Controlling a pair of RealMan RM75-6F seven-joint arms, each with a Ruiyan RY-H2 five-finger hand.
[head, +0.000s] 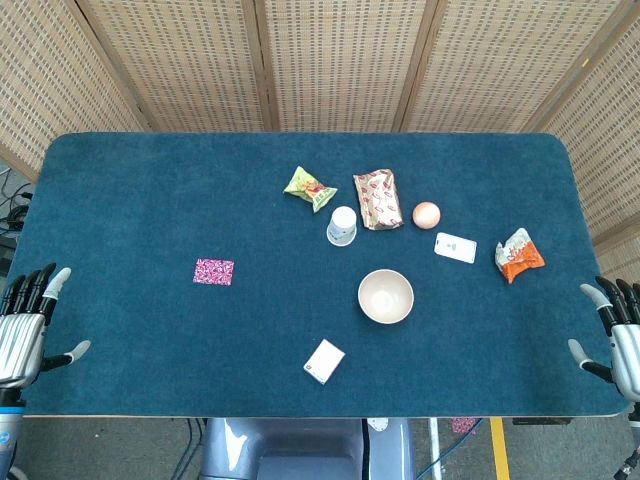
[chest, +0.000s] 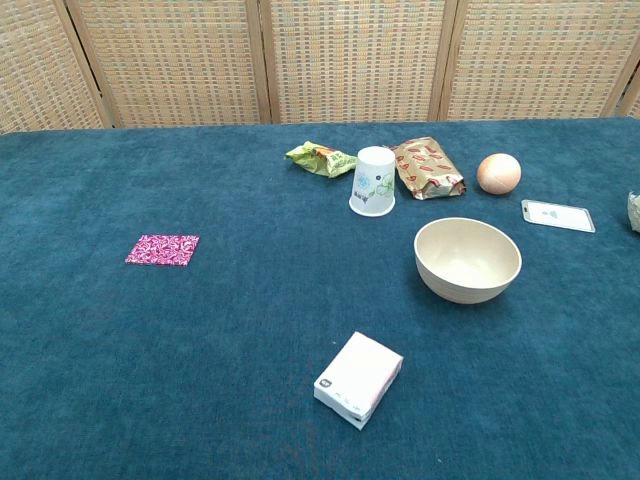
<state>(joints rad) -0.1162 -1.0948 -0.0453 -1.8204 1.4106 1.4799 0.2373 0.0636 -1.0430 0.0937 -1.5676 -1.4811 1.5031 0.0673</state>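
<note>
In the head view we see the left hand (head: 25, 325) at the lower left edge of the frame, just off the corner of the dark blue felt-covered worktop (head: 140, 200); its fingers are spread and it holds nothing. The right hand (head: 618, 335) sits at the lower right edge, likewise spread and bare. Nearest the left hand, toward the left middle, lies a flat pink patterned square cloth (head: 213, 271), well apart from it. Nearest the right hand, at the right, lies an orange and white crumpled snack packet (head: 518, 255), also apart from it. Just left of that packet we find a white flat card with a small mark (head: 455, 247). In the centre stands a cream round bowl (head: 386, 296), upright, and below it, near the bottom edge, a small white box (head: 324, 361). Above the bowl sit a white paper cup (head: 342, 225), a green and yellow snack packet (head: 310, 188), a brown and white patterned wrapped packet (head: 378, 198) and a peach-coloured ball (head: 426, 213), all close together.

In the chest view neither hand shows. The pink cloth (chest: 162, 249) lies at the left, the white box (chest: 358, 379) at the bottom centre, and the bowl (chest: 467, 259) to the right of centre. The paper cup (chest: 373, 181) stands mouth down between the green packet (chest: 320, 158) and the brown packet (chest: 428, 167); the ball (chest: 498, 173) and the card (chest: 557, 215) lie further right.
</note>
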